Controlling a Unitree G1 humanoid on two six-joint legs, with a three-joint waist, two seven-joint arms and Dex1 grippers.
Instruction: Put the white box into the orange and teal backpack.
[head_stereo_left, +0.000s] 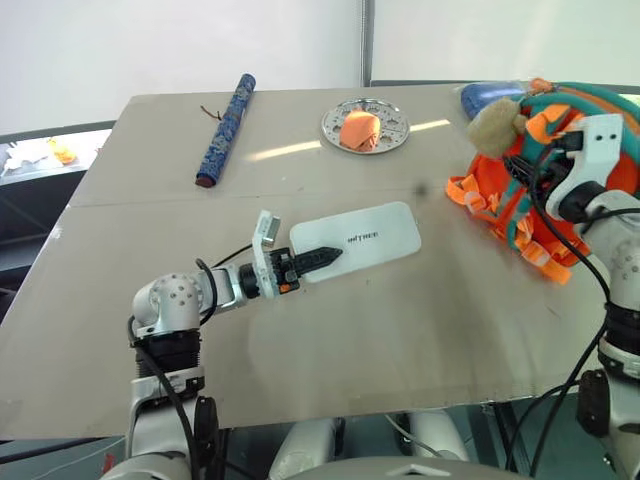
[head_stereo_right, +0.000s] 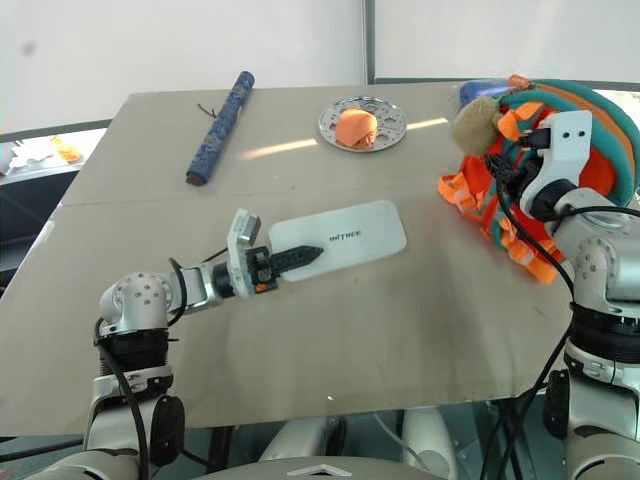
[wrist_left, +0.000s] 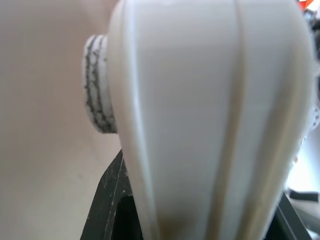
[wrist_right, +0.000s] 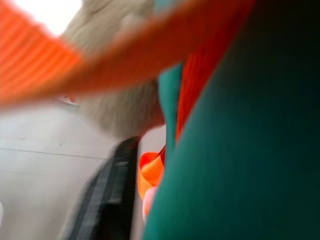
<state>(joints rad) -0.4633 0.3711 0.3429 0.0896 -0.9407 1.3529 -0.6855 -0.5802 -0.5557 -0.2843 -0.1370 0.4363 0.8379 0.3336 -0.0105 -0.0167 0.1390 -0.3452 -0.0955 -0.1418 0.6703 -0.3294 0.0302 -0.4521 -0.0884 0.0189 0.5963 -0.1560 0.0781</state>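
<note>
The white box (head_stereo_left: 358, 240) was held up over the middle of the table (head_stereo_left: 420, 340), its near end clamped between the fingers of the left gripper (head_stereo_left: 322, 257). The backpack (head_stereo_left: 600, 120), orange and teal, stood at the table's far right corner with a beige plush toy (head_stereo_left: 493, 124) on its left side. The right gripper (head_stereo_left: 522, 170) was pressed against the backpack's straps; whether its fingers gripped them could not be told

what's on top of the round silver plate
An orange lump sits on the silver plate, roughly at its middle. What it is cannot be told. The plate surface beneath it is covered.
</note>
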